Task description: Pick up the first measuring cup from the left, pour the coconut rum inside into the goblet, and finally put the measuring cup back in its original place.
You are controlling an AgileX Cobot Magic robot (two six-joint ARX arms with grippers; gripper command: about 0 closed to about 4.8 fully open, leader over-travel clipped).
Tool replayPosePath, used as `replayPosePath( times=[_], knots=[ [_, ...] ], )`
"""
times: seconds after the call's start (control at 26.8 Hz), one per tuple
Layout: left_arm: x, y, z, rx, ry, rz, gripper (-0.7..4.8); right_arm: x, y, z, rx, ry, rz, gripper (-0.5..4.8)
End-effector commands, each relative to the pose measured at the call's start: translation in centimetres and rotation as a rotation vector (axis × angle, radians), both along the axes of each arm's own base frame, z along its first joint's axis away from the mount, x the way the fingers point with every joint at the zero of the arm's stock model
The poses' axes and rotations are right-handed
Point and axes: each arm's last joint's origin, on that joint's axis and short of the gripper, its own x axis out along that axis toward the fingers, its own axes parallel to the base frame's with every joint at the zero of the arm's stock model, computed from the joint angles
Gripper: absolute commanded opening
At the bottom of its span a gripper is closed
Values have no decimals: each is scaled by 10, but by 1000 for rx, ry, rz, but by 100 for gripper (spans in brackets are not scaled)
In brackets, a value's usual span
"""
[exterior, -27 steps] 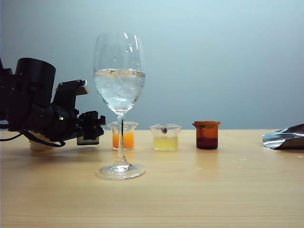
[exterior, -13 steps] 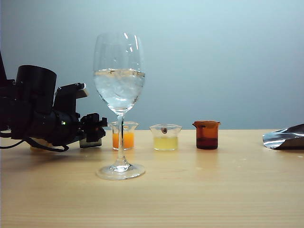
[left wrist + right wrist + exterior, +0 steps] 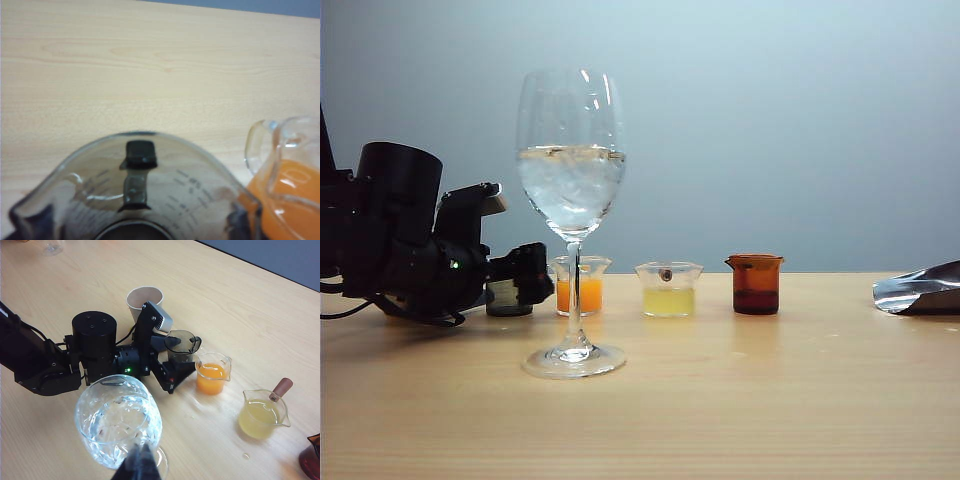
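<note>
Standing on the table [image 3: 740, 400] at the left end of the cup row, the measuring cup [image 3: 181, 345] sits between the spread fingers of the left gripper [image 3: 180, 360], whose jaws stand apart on either side of it without visibly pressing. The left wrist view looks down into the smoky cup [image 3: 135, 200], a dark fingertip [image 3: 140, 155] showing through its wall. The orange cup [image 3: 212, 372] stands just beside it. The goblet [image 3: 571, 200], ice in its bowl, stands nearer the exterior camera. The right gripper [image 3: 137, 467] hangs over the goblet; it is shut, holding nothing.
</note>
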Motion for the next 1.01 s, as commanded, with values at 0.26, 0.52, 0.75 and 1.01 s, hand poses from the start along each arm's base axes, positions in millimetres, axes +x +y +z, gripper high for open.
replayPosePath(
  times=[0.26, 0.52, 0.75, 1.01],
  knots=[
    [-1, 0, 17, -18, -35, -1, 479, 0, 0, 3, 11, -12, 6, -9],
    [-3, 0, 24, -17, 13, -25, 479, -1, 0, 4, 19, -8, 16, -9],
    [-9, 2, 19, 7, 104, -27, 479, -3, -2, 6, 29, -12, 26, -9],
    [-18, 4, 30, -3, 127, -32, 462, -4, -2, 7, 38, -8, 22, -9]
  ],
)
